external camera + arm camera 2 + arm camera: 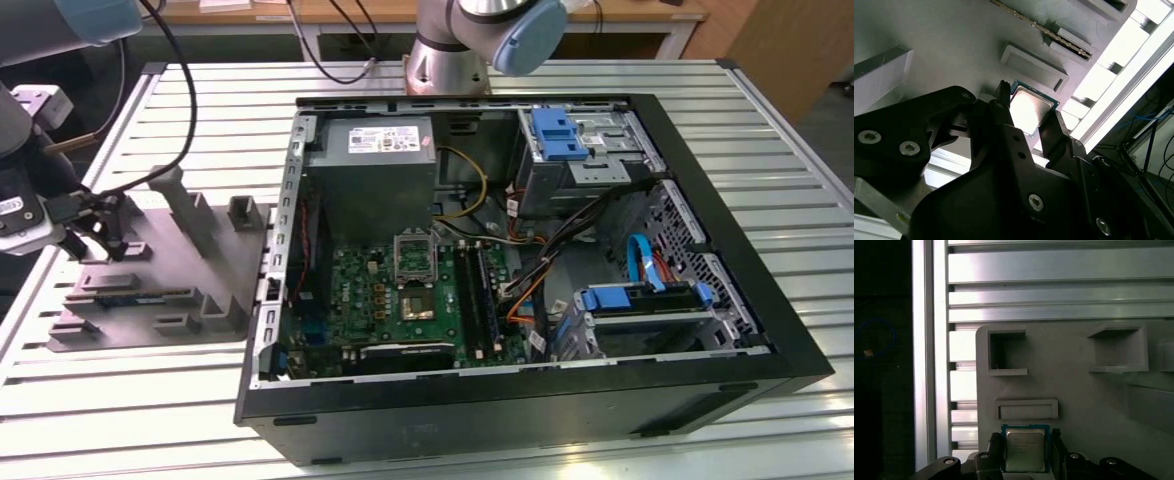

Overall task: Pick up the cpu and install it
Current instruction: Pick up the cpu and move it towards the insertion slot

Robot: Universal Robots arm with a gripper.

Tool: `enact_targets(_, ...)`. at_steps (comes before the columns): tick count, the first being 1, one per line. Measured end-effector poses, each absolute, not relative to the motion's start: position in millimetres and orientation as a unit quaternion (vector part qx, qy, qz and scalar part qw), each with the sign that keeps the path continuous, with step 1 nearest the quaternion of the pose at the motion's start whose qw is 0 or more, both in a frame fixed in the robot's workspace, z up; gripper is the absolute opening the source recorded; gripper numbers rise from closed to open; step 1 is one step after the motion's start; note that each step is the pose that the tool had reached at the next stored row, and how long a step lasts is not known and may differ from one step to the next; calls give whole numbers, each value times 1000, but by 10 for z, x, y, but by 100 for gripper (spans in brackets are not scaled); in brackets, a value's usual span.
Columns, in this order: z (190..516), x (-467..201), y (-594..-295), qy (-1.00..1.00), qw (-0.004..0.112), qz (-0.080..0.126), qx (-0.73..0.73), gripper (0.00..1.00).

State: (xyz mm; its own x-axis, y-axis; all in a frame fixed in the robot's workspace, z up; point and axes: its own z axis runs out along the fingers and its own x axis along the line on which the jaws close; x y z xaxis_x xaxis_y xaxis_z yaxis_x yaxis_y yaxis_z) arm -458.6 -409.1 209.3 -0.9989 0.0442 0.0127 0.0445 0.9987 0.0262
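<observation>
The cpu [1025, 450] is a small square chip with a silvery top and a thin greenish rim. It sits between my gripper's [1025, 456] two black fingers [995, 447], which press against its opposite edges. In the second wrist view the cpu [1029, 110] shows bright between the same fingers [1051, 132], just over the grey fixture plate [954, 45]. In the exterior view my gripper [104, 243] hangs over that plate [200, 250] at the exterior view's left, well away from the open computer case [747, 300]. The black-framed socket [412, 248] lies on the green motherboard [360, 290].
The grey fixture plate carries raised blocks, a post [174, 185] and recessed pockets [1007, 352]. The case holds a grey power supply [378, 150], blue drive brackets [554, 135] and loose cables [561, 240]. Everything rests on a slatted aluminium table [134, 400]. The arm's base [447, 60] stands behind the case.
</observation>
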Motion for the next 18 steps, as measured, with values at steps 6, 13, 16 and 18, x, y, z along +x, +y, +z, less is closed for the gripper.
enact_targets(6,2107,-4586,-4091,-1000,6,-13,-22,47)
enact_targets(13,2127,-4586,-4091,-1000,6,-13,-22,47)
enact_targets(16,2136,-4586,-4091,-1000,6,-13,-22,47)
enact_targets(18,2143,-4586,-4091,-1000,6,-13,-22,47)
